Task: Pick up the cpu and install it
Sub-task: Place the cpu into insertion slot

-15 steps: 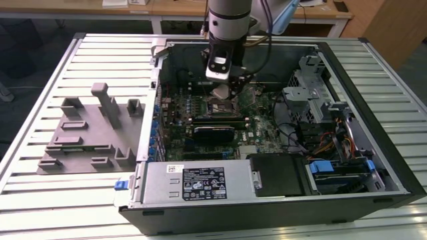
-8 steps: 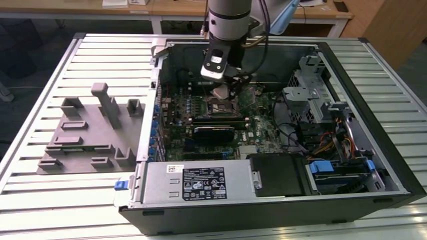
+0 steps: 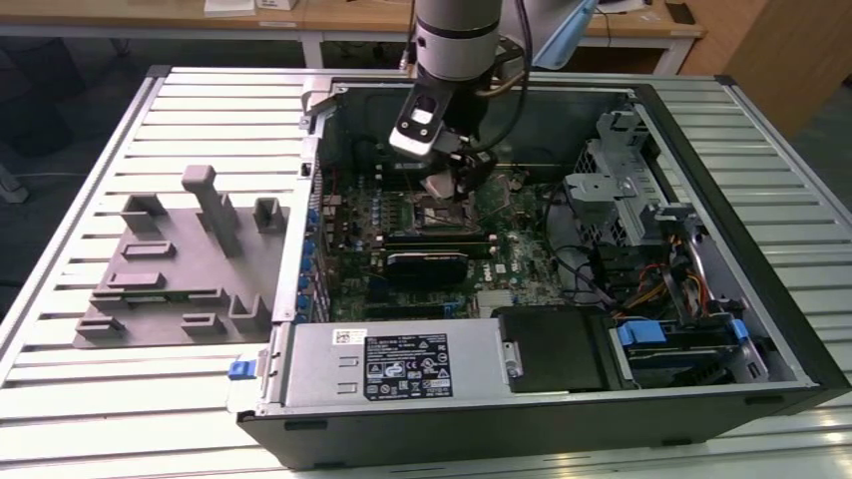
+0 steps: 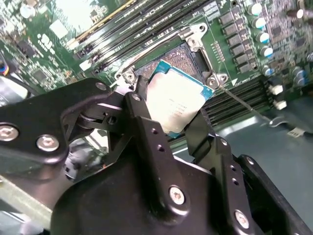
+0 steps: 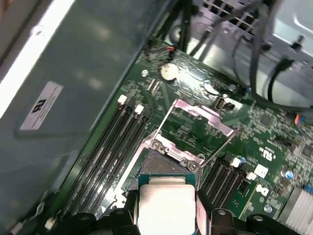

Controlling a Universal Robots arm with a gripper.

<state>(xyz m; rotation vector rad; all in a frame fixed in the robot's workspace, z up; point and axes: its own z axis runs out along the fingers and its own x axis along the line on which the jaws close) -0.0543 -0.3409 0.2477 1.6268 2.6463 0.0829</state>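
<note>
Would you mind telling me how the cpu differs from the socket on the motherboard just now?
The cpu has a shiny silver top; the socket is a dark, pinned recess in a metal frame. The cpu is gripped by the pincer, above the board; the socket is fixed in the green motherboard. The cpu is not seated; the socket lies open and empty. Both are square and look similar in outline.

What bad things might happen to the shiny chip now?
1. The gripper pinches the cpu only by its edges, so it might slip and drop onto the board.
2. The cpu hangs over the open socket; going down crooked could bend the socket's tiny contacts.
3. The socket's metal frame sits close by, so a corner of the cpu might catch on it.
</note>
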